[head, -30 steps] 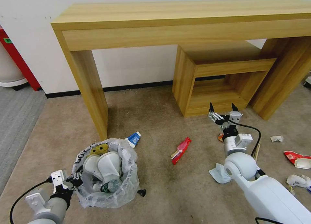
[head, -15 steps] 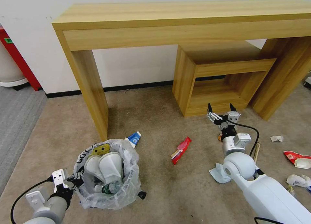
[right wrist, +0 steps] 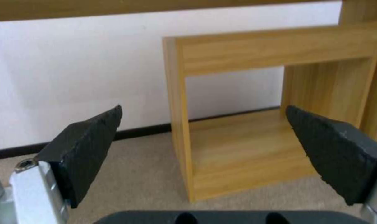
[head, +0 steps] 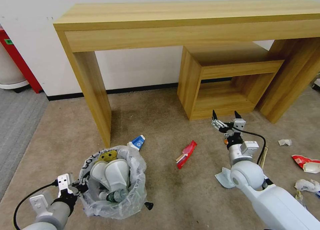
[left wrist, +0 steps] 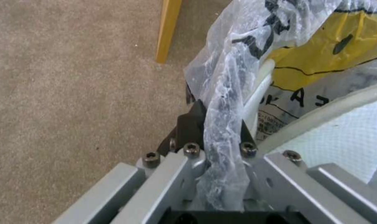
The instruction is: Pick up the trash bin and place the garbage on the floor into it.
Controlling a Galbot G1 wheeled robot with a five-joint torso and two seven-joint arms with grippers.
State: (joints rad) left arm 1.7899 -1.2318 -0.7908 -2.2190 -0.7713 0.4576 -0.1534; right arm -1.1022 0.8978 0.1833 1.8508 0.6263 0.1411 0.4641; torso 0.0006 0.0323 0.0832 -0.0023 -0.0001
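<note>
Bagged trash bin, lower left of the head view, on beige floor.
Lined with crinkly translucent plastic, black lettering on the rim; held two white slippers, a green-label bottle and a yellow smiley item. Elsewhere on the carpet lay a blue-white carton just above the bin, a red wrapper mid-frame, a pale blue mask, and crumpled paper with more red scraps at right.

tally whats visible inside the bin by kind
In the trash bin, held by the left gripper:
white slippers: 2
plastic bottle: 1
yellow smiley-face item: 1
total: 4
</note>
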